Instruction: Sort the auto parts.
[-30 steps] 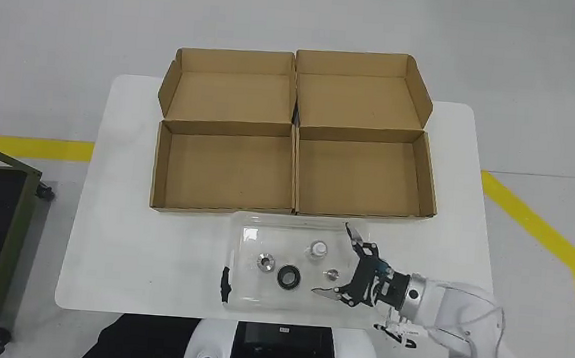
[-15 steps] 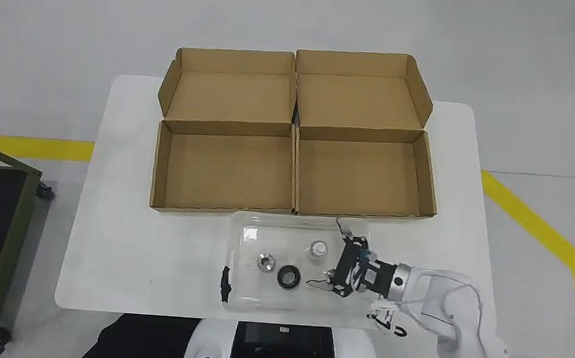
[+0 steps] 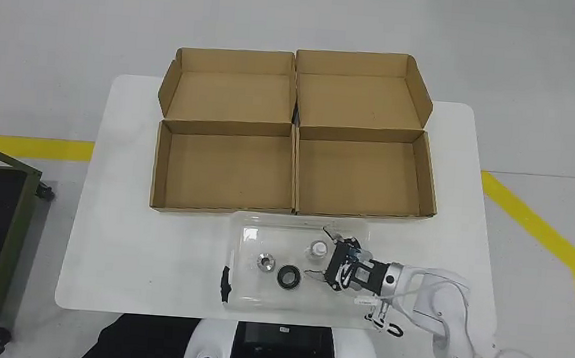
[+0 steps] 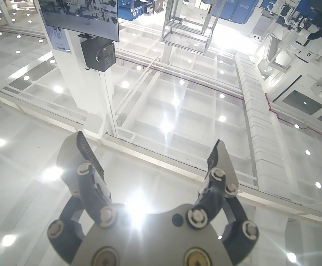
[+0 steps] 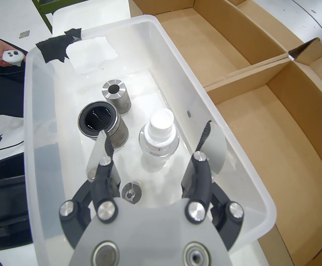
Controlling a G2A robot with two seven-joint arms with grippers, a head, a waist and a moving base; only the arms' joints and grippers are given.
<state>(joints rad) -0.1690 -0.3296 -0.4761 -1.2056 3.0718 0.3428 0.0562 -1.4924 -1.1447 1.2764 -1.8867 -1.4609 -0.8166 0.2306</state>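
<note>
Four auto parts sit inside a clear plastic bin. A white-capped bottle stands upright. Beside it is a ringed bearing with a dark bore, also on end. Just past the bearing stands a smaller steel sleeve with a hole through its top. A small metal piece lies on the bin floor, close under my right wrist.

My right gripper hangs inside the bin with its jaws partly closed and still closing. One finger is on each side of the bottle, and I see no contact with it or any other part.

A strip of black tape is stuck on the bin's left end.

From above, the bin rests on the near side of the white table. Just beyond it two open cardboard boxes sit side by side, the left box and the right box, each with its lid folded back.

My left gripper points up at the ceiling, well away from the parts, its jaws parted and holding nothing.
</note>
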